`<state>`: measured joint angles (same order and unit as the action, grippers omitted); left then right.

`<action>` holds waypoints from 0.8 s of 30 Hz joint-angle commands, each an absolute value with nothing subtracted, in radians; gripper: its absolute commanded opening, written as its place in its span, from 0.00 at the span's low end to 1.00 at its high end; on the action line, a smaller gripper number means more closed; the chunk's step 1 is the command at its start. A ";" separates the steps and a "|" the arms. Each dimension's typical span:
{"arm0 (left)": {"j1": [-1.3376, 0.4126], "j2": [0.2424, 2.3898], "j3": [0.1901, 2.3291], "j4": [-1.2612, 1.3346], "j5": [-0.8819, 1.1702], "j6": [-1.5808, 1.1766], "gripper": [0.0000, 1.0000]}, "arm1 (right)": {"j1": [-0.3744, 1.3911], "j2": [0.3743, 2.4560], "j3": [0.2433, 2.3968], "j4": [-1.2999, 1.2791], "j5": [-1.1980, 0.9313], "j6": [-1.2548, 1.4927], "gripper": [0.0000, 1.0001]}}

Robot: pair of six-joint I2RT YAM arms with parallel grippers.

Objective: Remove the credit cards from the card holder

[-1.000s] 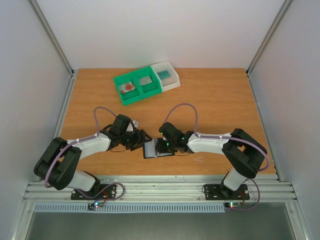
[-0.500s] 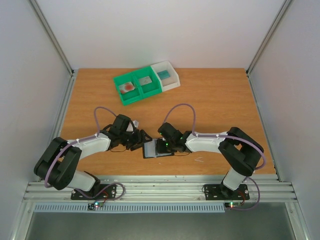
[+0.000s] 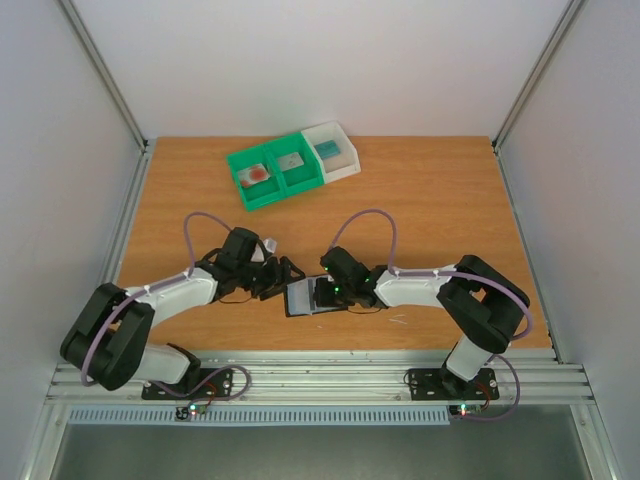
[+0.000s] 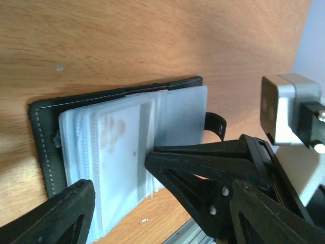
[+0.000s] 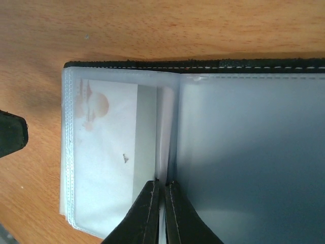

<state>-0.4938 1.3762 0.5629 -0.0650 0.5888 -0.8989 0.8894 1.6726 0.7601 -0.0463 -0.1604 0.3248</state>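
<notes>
The card holder (image 3: 303, 299) lies open on the wood between both arms, black rim (image 4: 39, 137) outside, clear sleeves inside (image 5: 244, 152). A pale credit card with a red blotch (image 5: 106, 147) (image 4: 114, 147) sits in the top sleeve of its left half. My right gripper (image 5: 163, 187) (image 3: 324, 291) stands over the middle fold, shut on a thin upright sleeve leaf. Its black fingers (image 4: 203, 173) reach in from the right in the left wrist view. My left gripper (image 4: 170, 203) (image 3: 281, 279) hovers open at the holder's left edge, holding nothing.
A green bin (image 3: 252, 196) and a white bin (image 3: 347, 169) stand side by side at the back of the table, with card-like items inside. The holder's clasp tab (image 4: 216, 124) sticks out at one side. The table's front rail runs in front of the holder.
The right gripper has closed its fingers over the holder's middle. The left gripper has opened a little wider and its arm has shifted slightly.
</notes>
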 commanded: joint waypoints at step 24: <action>-0.502 1.456 0.551 0.104 0.606 -0.869 0.78 | 0.859 1.684 0.682 0.034 -0.198 0.370 0.07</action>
<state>-0.4995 1.4616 0.5606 0.1146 0.6376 -0.9062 0.8619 1.6676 0.7136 0.0391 -0.2184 0.3595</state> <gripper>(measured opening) 0.776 0.066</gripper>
